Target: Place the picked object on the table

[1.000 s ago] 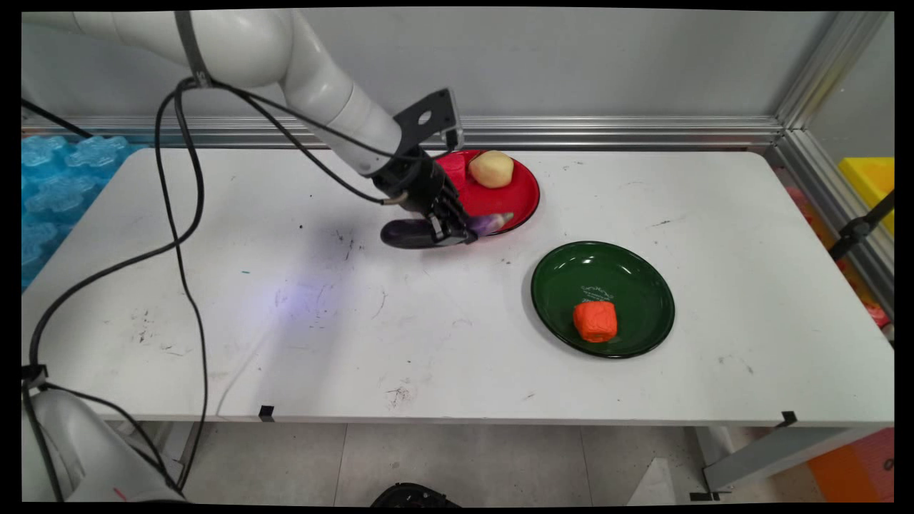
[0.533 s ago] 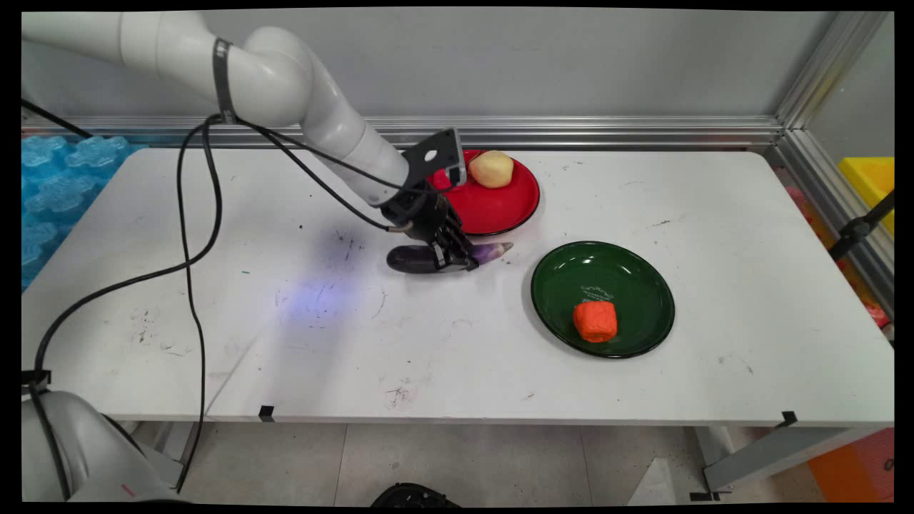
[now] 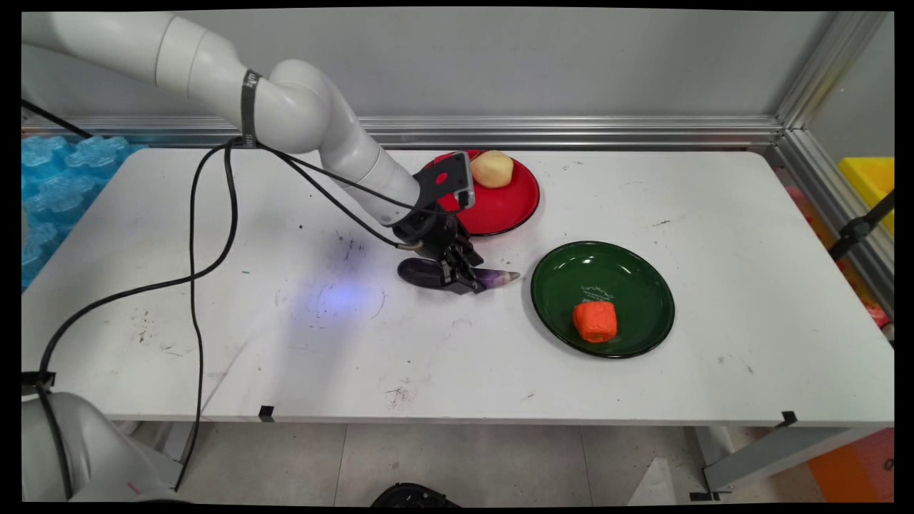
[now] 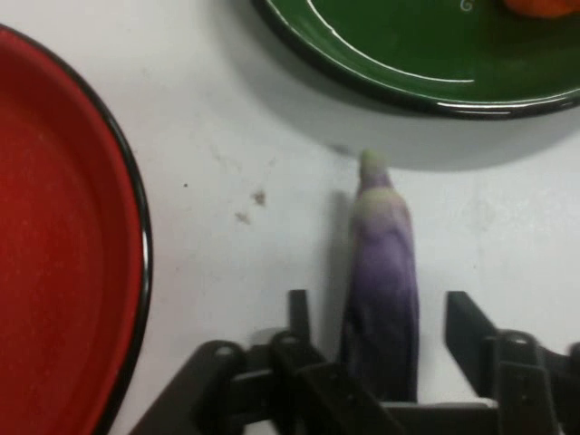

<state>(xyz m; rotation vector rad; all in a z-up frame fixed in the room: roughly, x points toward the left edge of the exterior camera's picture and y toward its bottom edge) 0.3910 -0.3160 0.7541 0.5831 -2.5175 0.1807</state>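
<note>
On the near right of the white tabletop (image 3: 457, 357) sits a dark green plate (image 3: 628, 278) with an orange, roughly cube-shaped lump (image 3: 595, 320) on its near side. In the hand view only the plate's rim (image 4: 408, 86) and a sliver of the orange lump (image 4: 544, 7) show at the top edge.

Left of the green plate, near the middle of the tabletop, lies a toy eggplant (image 3: 457, 275). It is long and slim, dark purple at its thick left end, fading to pale lilac and then to a small greenish-white tip that points toward the green plate. In the hand view the eggplant (image 4: 385, 272) runs up between the fingers, its tip close to the green rim but apart from it. The black gripper (image 3: 464, 280) stands over it with the fingers (image 4: 467, 326) spread to either side; the left one sits close beside the eggplant and the right one stands clear, so they are apart rather than clamped. The gripper's body hides the eggplant's middle in the main view.

Farther back is a red plate (image 3: 507, 200) with a black rim, partly covered by the arm's wrist, holding a pale yellow potato (image 3: 491, 169).
</note>
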